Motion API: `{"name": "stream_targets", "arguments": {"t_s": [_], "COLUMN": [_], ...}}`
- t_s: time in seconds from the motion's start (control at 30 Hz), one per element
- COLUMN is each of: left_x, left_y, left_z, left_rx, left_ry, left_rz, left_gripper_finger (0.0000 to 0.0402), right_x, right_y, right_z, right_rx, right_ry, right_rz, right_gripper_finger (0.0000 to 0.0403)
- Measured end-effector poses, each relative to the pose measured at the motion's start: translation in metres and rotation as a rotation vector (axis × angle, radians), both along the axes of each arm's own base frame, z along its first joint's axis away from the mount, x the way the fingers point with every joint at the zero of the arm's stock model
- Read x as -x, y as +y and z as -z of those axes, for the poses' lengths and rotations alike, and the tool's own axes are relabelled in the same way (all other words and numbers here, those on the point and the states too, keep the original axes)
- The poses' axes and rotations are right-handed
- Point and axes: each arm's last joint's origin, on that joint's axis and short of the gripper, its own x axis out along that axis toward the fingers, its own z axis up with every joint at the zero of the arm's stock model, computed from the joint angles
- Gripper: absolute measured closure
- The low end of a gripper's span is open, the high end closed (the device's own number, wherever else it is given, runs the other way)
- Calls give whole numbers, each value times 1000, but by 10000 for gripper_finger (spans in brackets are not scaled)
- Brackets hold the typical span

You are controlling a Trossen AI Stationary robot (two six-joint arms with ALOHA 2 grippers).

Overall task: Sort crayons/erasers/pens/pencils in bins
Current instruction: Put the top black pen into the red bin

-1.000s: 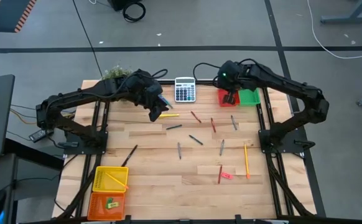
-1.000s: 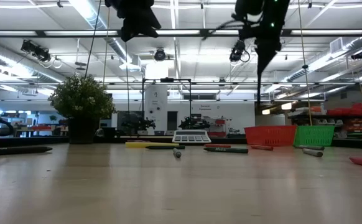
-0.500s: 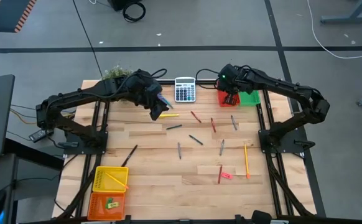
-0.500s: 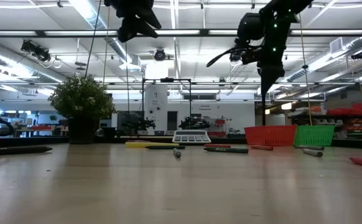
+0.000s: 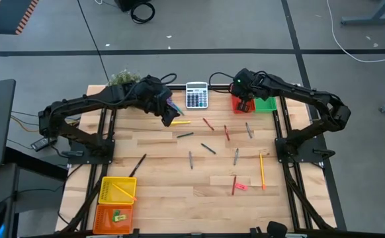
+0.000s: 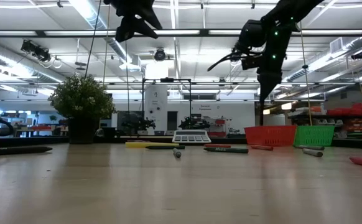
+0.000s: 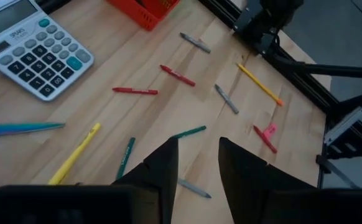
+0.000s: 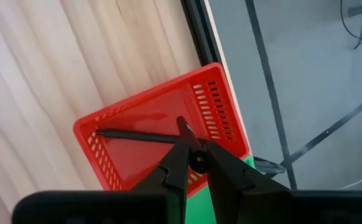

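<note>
— Two arms are working the table. What is the right gripper point(image 8: 193, 152) doing?

— It is hanging over the red bin point(image 8: 97, 155) at the far edge, beside the green bin point(image 5: 266, 104). Its fingers are pinching a black pen point(image 8: 184, 129), which is pointing down into the bin. A second pen point(image 8: 137, 135) is lying flat on the bin's floor.

— And the left gripper point(image 7: 198, 152)?

— It is hovering above the table near the calculator point(image 5: 196, 95), fingers standing a little apart and gripping nothing. A yellow pen point(image 5: 179, 122) is lying just beside it.

— Where is the rest lying?

— Red crayons point(image 5: 208, 123), dark pens, a pencil point(image 5: 261, 170) and a pink eraser point(image 5: 241, 186) are lying scattered across the middle. The yellow bin point(image 5: 103, 192) and orange bin point(image 5: 98, 215) are sitting at the near left corner.
</note>
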Motion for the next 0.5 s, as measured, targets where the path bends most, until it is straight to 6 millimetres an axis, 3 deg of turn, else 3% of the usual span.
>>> {"name": "stream_targets", "arguments": {"t_s": [0.27, 0.5], "left_x": [-6, -9], "left_y": [-18, -28], "left_z": [-2, -4], "left_rx": [-22, -13], "left_ry": [-18, -44], "left_rz": [14, -26], "left_gripper_finger": [289, 291], "right_x": [0, -1], "right_y": [-1, 0], "right_z": [0, 0], "right_rx": [-21, -59], "right_ry": [-34, -82], "right_rz": [19, 47], "right_gripper_finger": [349, 316]}}
